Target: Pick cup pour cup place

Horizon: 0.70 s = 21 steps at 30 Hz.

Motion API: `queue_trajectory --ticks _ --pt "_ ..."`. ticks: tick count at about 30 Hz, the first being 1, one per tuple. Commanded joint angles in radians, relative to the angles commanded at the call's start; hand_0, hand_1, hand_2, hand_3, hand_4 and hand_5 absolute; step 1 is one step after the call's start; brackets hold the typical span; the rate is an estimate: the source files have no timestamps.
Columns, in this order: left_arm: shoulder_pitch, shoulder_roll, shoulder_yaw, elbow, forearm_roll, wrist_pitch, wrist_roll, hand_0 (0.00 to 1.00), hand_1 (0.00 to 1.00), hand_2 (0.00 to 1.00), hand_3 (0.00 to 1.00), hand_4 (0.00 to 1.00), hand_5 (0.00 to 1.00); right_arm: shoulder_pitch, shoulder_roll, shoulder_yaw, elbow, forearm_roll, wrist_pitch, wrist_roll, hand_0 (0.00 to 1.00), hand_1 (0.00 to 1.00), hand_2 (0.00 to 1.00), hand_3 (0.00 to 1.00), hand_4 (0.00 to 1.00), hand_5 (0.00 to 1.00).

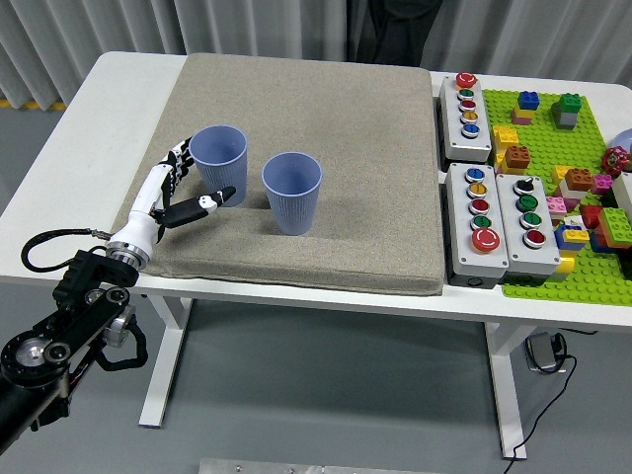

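We see a white table (pixel 118 89) with a grey-beige mat (pixel 326 178) covering most of its middle. Two blue cups stand upright on the mat, close together but apart: the left cup (pixel 219 164) and the right cup (pixel 292 192), which sits slightly nearer to us.

Left hand (pixel 173 193) reaches in from the lower left, over the mat's left edge. Its fingers (pixel 181 158) are spread apart beside the left cup's left wall, and the thumb (pixel 212 198) lies across the cup's near base. We read it as bracketing the cup, not clamped; actual contact we can't tell. A black cable (pixel 54 239) loops off the wrist.

On the table's right side: three grey button boxes (pixel 476 232) with coloured buttons, then a green baseplate (pixel 553 188) covered with loose coloured bricks.

Room: pale vertical curtain (pixel 89 30) along the back, grey floor (pixel 326 395) below, white table legs. A dark-clothed person (pixel 390 35) stands behind the far edge; hands not visible.
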Motion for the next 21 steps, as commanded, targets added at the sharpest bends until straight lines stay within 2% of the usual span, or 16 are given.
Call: queue_trajectory --ticks 8,21 --pt "-0.035 0.005 0.046 0.044 -0.039 -0.004 -0.001 0.956 0.948 0.998 0.998 0.921 0.217 -0.003 0.000 0.000 0.000 -0.003 0.001 0.000 0.698 0.638 0.597 0.594 0.002 0.259" --pt "-0.092 -0.024 0.057 0.095 -0.061 -0.001 -0.008 0.938 0.930 0.998 0.998 0.923 0.223 0.007 -0.003 -0.002 -0.001 0.002 0.001 0.002 0.698 0.638 0.596 0.594 0.002 0.262"
